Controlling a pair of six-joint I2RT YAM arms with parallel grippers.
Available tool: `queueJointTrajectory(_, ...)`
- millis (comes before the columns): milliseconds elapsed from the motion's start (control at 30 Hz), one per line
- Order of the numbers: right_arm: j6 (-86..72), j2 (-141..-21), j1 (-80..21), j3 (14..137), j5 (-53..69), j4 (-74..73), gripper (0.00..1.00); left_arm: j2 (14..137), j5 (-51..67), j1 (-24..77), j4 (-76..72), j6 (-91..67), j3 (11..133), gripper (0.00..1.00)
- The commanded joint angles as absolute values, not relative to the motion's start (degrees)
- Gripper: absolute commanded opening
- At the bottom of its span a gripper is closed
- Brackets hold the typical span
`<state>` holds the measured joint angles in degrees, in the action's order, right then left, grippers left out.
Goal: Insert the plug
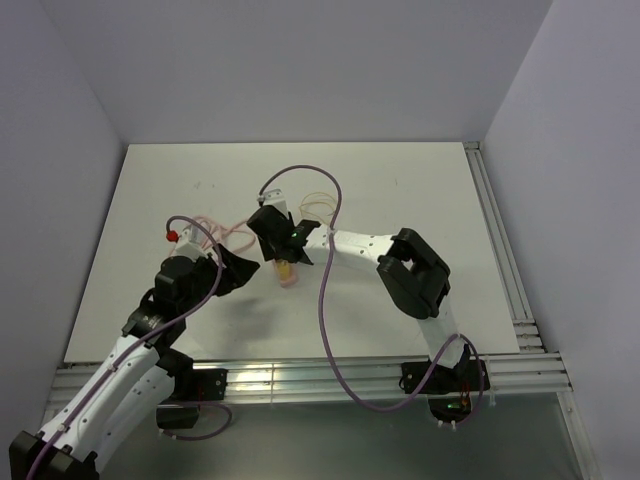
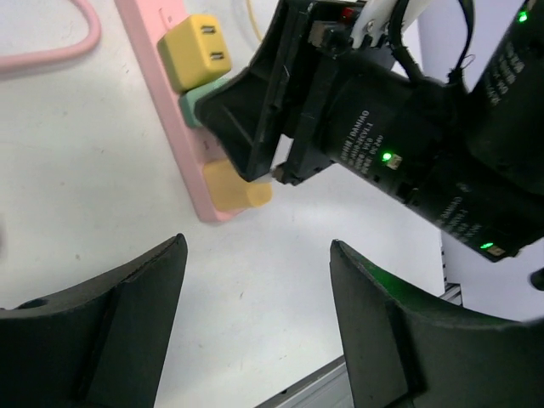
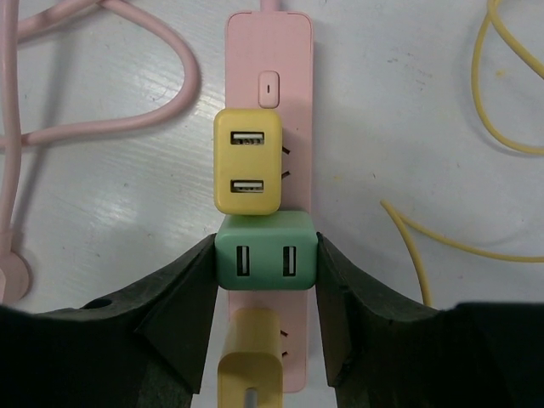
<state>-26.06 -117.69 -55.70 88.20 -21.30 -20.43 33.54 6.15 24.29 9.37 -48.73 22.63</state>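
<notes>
Right gripper [image 3: 265, 251]: black fingers opening on both sides of the mint-green two-port plastic plug [image 3: 263, 265]. The plug sits on the pink plastic power strip [image 3: 269, 42], between the yellow two-port adapter [image 3: 247, 161] and a plain yellow plug [image 3: 251, 370]. Left gripper [image 2: 257, 246]: jaws apart, empty, left of the strip. Step judged: releasing. Next move calls for backing the right gripper away.

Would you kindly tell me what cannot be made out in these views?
Top view: the pink power strip is mostly under the right fingers; its plugs are too small to tell.
Left wrist view: the green plug is largely covered by those fingers.
Right wrist view: the lower yellow plug is cut off by the bottom edge; the green plug's prongs hide beneath its body.
</notes>
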Motion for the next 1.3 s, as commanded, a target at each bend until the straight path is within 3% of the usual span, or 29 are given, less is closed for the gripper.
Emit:
queueJointTrajectory(0, -24.87, -117.78, -55.81, 88.33, -18.72, -31.99, 0.55, 33.31, 5.98, 24.17, 11.07, -47.37, 24.26, 0.74)
queueJointTrajectory(433, -24.08, -115.67, -55.46, 93.07, -16.18, -32.52, 0.71, 31.55, 4.92, 24.08, 12.57, -47.37, 24.17, 0.76)
queueJointTrajectory(900, -23.12, -113.03, -55.55, 101.42, -16.96, -35.59, 0.71, 31.29, 5.36, 24.08, 12.66, -47.73, 23.64, 0.74)
queueJointTrajectory(1267, -24.35, -104.51, -55.55, 95.81, -17.84, -33.14, 0.73, 30.76, 5.62, 24.08, 13.01, -48.43, 24.17, 0.76)
